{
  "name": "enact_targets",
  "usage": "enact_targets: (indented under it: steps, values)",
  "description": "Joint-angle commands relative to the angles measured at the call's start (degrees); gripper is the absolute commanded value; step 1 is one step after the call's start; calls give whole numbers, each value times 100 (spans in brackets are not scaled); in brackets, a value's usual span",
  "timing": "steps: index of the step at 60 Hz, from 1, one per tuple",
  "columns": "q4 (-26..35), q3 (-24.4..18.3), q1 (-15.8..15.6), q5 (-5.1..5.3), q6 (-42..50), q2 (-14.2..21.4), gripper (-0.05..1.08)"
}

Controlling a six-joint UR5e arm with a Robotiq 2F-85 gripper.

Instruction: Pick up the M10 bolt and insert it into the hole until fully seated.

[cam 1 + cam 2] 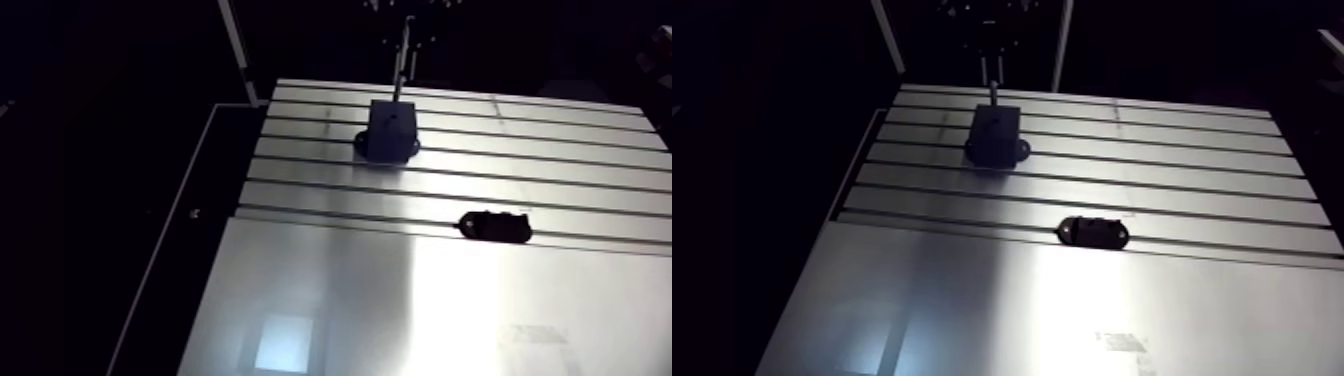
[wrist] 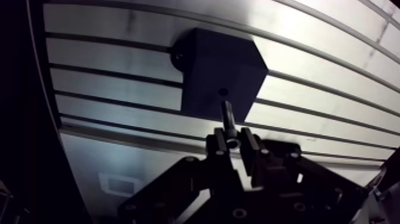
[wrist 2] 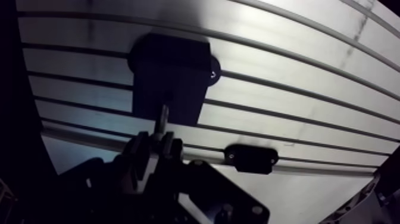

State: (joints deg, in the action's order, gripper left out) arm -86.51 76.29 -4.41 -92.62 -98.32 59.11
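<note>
A black block (image 2: 220, 65) stands on the slotted aluminium table (image 1: 560, 150), with a small round hole (image 2: 222, 92) in its top face. My gripper (image 2: 233, 142) is shut on the M10 bolt (image 2: 228, 116), a dark shaft that points down from between the fingers (image 2: 218, 146). The bolt's tip hangs right beside the hole, just over the block's top. I cannot tell whether it touches. In the arm view the bolt (image 1: 399, 75) stands upright over the block (image 1: 390, 130).
A flat black oval holder (image 1: 495, 226) lies on the table a few slots nearer than the block. The smooth plate (image 1: 400, 310) covers the near part. The table's left edge (image 1: 215, 240) drops into darkness.
</note>
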Motion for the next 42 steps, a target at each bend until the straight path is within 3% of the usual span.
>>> enact_targets:
  steps: [1, 42]
  values:
    - [16, 22, -24, 3, 1, -19, 108]
    - [-11, 64, -18, -6, 10, -125, 107]
